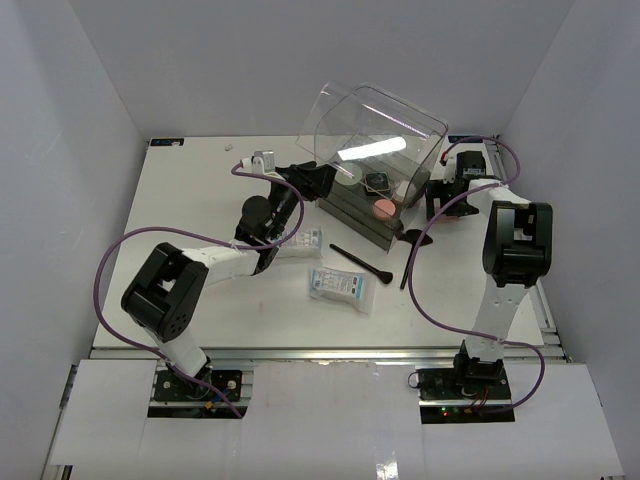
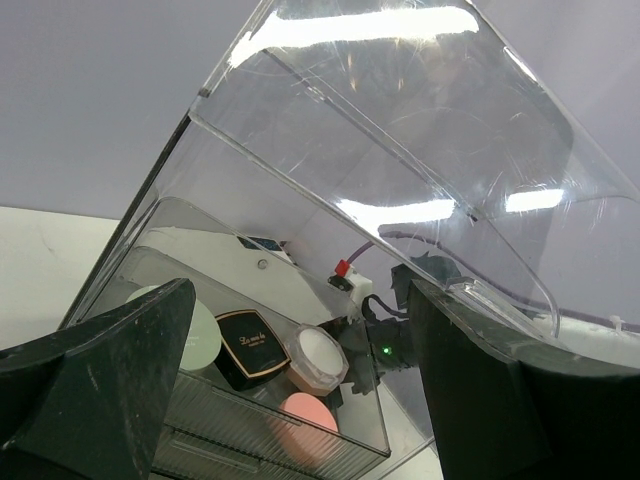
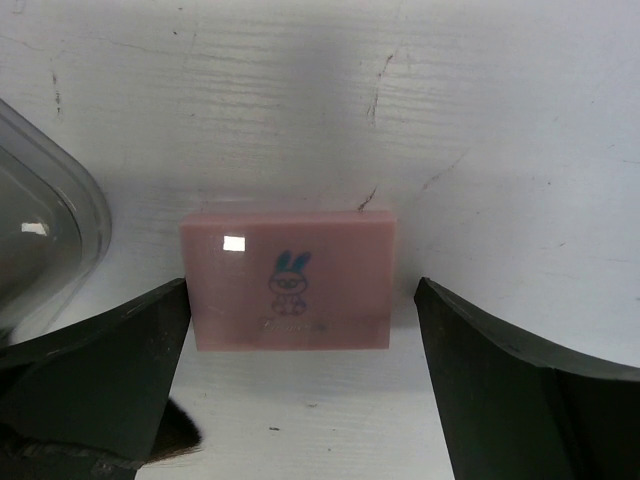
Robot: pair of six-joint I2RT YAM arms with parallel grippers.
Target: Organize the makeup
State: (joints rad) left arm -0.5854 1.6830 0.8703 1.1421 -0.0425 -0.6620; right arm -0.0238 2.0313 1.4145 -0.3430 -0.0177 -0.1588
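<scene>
bright overhead light, strip glare on clear box (image 1: pixel 372 148), soft shadows, wrist pics a bit soft

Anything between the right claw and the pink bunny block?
Nothing visible. The pink rectangular block with a blue bunny print sits ahead of the open right claw; the clear plastic box sits off to the left.

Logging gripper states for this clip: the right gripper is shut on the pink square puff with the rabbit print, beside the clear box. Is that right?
Not quite: the right gripper is open, not shut. In the right wrist view its fingers stand wide apart on either side of the pink square puff, not clamped on it. The puff does carry the rabbit print and sits beside the clear box.
</scene>
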